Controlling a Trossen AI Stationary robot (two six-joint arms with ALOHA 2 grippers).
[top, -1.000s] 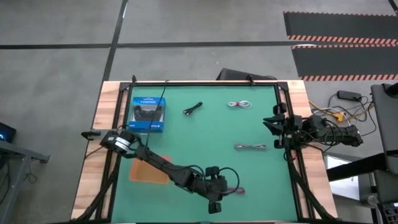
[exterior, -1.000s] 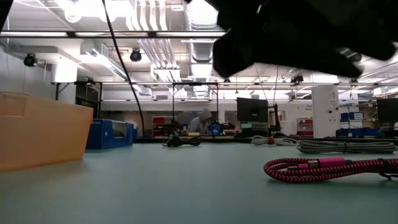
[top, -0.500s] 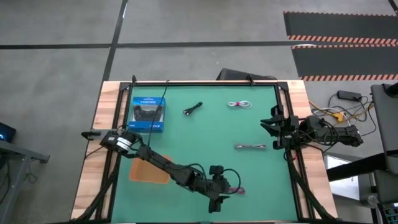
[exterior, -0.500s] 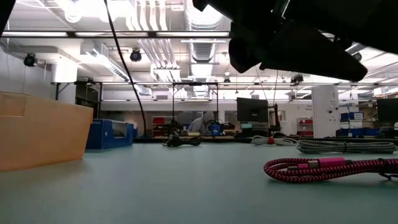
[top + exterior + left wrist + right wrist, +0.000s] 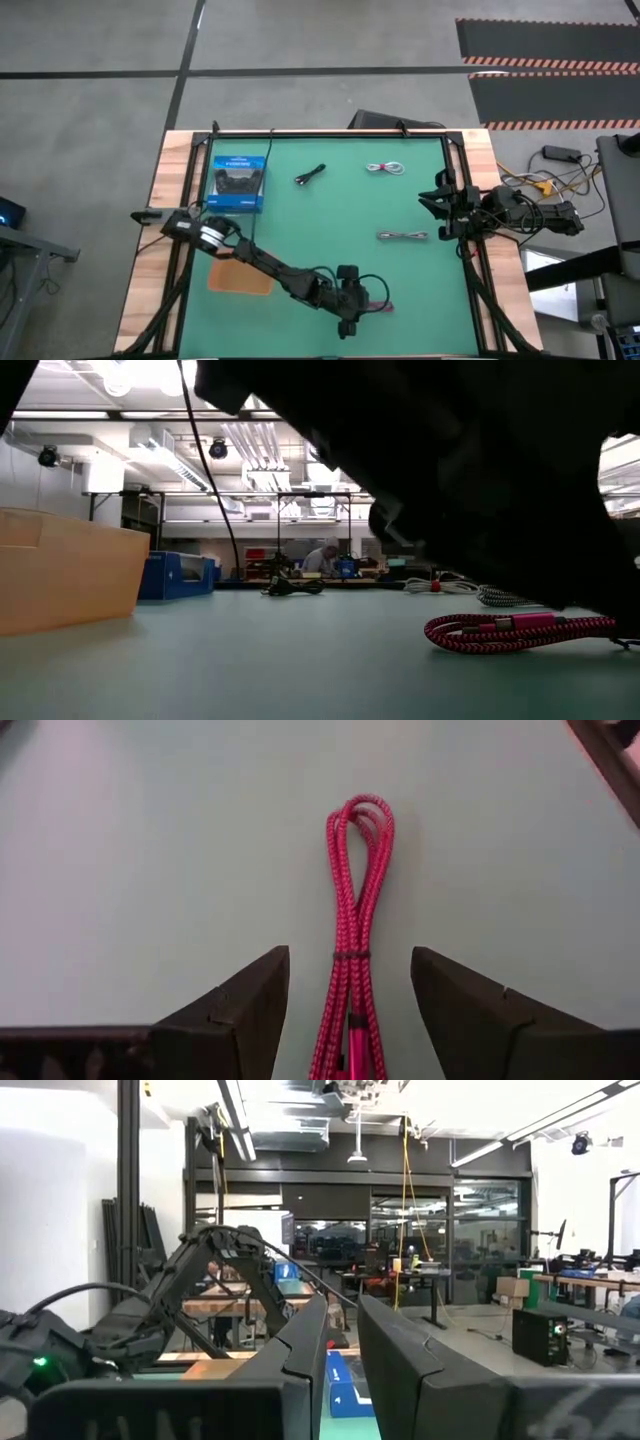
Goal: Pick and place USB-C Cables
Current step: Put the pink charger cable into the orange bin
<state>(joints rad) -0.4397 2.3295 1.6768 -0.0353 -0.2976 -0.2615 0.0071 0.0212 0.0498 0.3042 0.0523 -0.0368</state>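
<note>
The red-pink cable [image 5: 354,950] lay flat near the table's front edge, its long axis running straight away from the left gripper [image 5: 350,1010] with the looped end pointing outward. Compared with half a second earlier, that arm had dropped lower, filling much more of the low view, and its spread fingers [image 5: 240,1010] now straddled the cable's near end without touching it. Over at the right edge, the right gripper [image 5: 438,205] waited with fingers slightly parted, holding nothing.

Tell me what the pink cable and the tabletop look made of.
The pink cable looks jacketed in braided fabric, probably nylon: a woven pink-and-dark pattern shows between the open left gripper's fingers. The tabletop looks like a matte green mat, smooth and glare-free; material unclear.
</note>
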